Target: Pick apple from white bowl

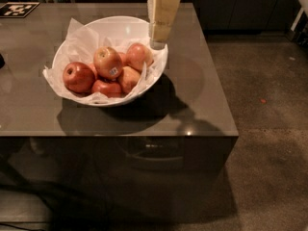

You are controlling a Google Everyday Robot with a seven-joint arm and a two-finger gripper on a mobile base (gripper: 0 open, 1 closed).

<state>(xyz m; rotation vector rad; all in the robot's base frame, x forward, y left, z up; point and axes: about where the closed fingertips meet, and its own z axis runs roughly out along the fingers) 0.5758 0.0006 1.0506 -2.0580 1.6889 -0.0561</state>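
The red-orange apple with yellowish blush and a small sticker [107, 60] rests atop the other apples [78, 77] in the large glossy white paper-lined bowl [122, 25] on the dark glossy desk [202, 100]. The cream-coloured pincer [159, 41] hangs over the bowl's far right rim, apart from the apple; I cannot tell how open it is

The cream-coloured gripper [158, 42] hangs at the far right rim of the glossy white bowl [139, 85]. Its upper part is cut off by the top edge. The stretch of rim directly behind the gripper is hidden. The red-orange apple [107, 61] lies left of the gripper and nearer me; its sticker print is too small to read. The apples under it are partly covered. The crinkled white paper [77, 37] hides part of the bowl's inner wall. The black-and-white marker [17, 8], far left of the gripper, is clipped at the edge.
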